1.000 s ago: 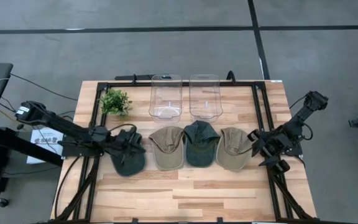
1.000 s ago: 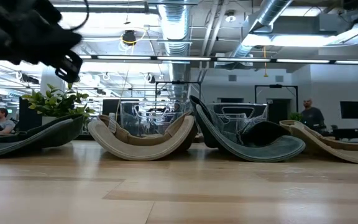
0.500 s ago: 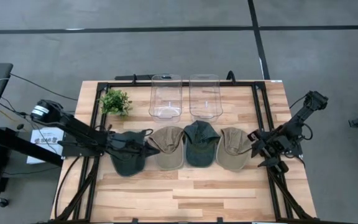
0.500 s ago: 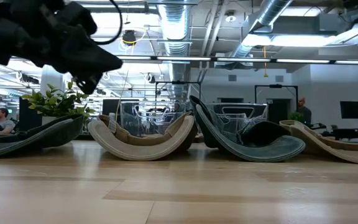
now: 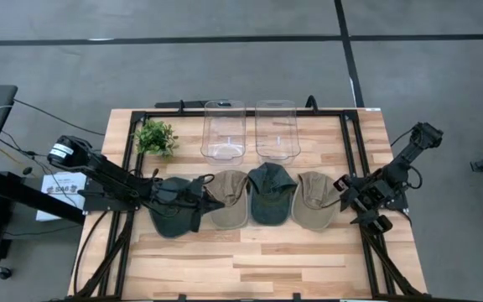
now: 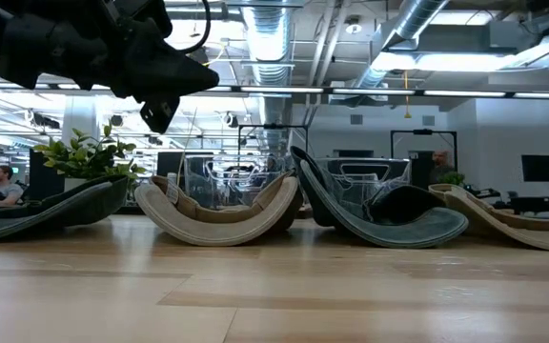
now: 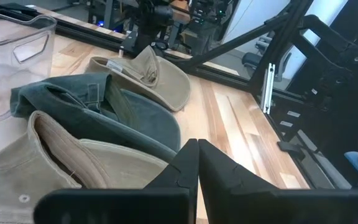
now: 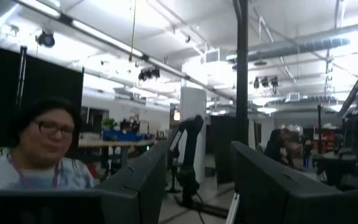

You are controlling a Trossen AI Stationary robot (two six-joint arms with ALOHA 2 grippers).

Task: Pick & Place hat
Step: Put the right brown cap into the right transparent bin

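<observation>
Since four hats are lined up across the middle of the bench, the nearest hat matters most: the left gripper [image 5: 201, 199], jaws pinched fully closed on nothing, is hung well above the tan hat beside the dark green hat [image 5: 171, 216]. Both are lain brim-to-back toward the far edge. The right gripper [image 5: 350, 201] is parked open by the right edge.

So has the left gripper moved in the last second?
Yes. In the high view the left gripper, shut, has travelled right from the dark green cap on the row's left end to the tan cap beside it.
</observation>
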